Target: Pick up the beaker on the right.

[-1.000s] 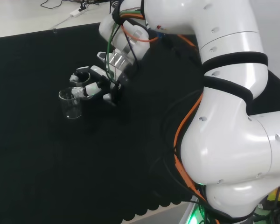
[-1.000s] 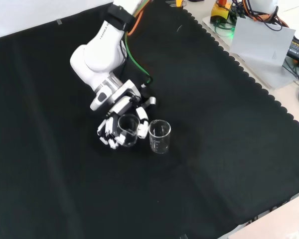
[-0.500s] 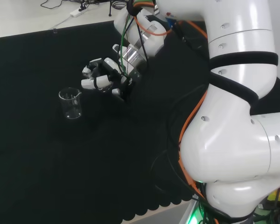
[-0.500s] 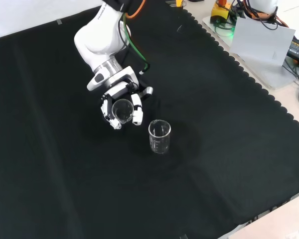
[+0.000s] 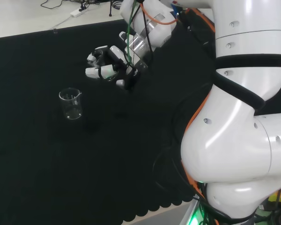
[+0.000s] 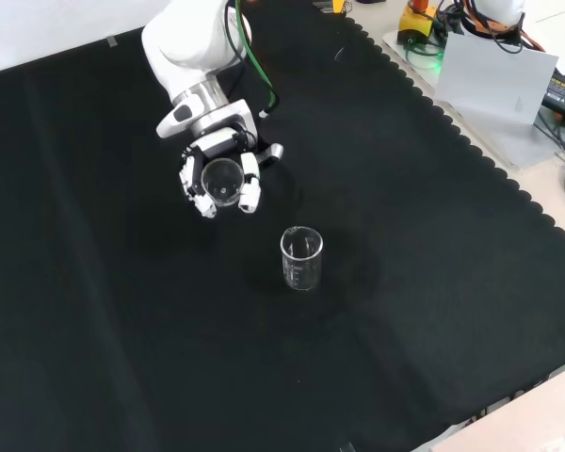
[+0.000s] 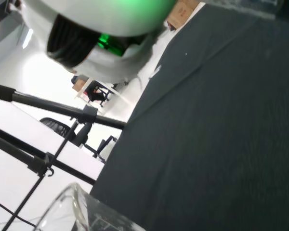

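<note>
Front view, nearest first: a clear glass beaker [image 6: 301, 259] stands upright on the black cloth of the table [image 6: 405, 311], alone, with bare cloth all round it. Farther up the cloth and a little to the left, well apart from that one, the hand [image 6: 218, 179] hangs above the table with its black and white fingers [image 6: 250, 193] curled round a second clear beaker [image 6: 220, 179] — the mouth of this held beaker faces the camera, so it is tilted rather than upright. Behind the hand the white arm [image 6: 190, 42] rises toward the top of the view.

In the head view the standing beaker [image 5: 71, 104] is at the left, upright on the cloth, its pouring lip visible at the rim. The hand [image 5: 113, 69] is to its right and higher, off the table, fingers closed in a grasp; the glass between them is hard to make out here.

In the wrist view a curved glass rim [image 7: 74, 211] of the held beaker sits close to the camera, with the dark cloth beyond it and a blurred white part of the arm — lit green — farther off.
</note>
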You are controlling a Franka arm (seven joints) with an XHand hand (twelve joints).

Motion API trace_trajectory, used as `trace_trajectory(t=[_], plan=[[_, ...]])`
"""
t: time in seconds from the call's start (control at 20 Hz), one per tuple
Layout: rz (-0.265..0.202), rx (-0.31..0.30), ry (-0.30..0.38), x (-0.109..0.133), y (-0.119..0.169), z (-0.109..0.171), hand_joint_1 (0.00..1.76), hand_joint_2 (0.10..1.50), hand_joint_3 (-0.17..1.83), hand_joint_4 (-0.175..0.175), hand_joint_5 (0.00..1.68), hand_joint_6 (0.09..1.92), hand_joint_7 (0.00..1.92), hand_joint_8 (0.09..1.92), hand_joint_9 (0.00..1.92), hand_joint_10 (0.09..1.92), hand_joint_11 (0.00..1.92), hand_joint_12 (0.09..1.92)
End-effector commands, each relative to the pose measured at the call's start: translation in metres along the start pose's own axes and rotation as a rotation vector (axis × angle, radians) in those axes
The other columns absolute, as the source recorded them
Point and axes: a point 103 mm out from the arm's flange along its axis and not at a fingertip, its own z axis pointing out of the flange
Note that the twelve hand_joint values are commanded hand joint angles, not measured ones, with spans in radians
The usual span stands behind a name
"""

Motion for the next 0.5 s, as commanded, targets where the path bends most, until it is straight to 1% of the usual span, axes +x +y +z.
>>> trace_trajectory(t=[0.05,0.2,0.5], plan=[[-0.025,0.014,0.007,0.014,0.0,-0.002,1.11,0.69,0.63,0.175,1.22,0.75,1.76,0.47,1.77,0.36,1.48,0.69],[-0.03,0.014,0.028,0.017,-0.005,-0.013,1.11,0.68,0.65,0.175,1.23,0.76,1.76,0.47,1.77,0.36,1.48,0.69],[-0.037,0.011,0.086,0.026,-0.006,-0.019,1.11,0.68,0.67,0.175,1.22,0.77,1.75,0.47,1.76,0.35,1.45,0.69]])
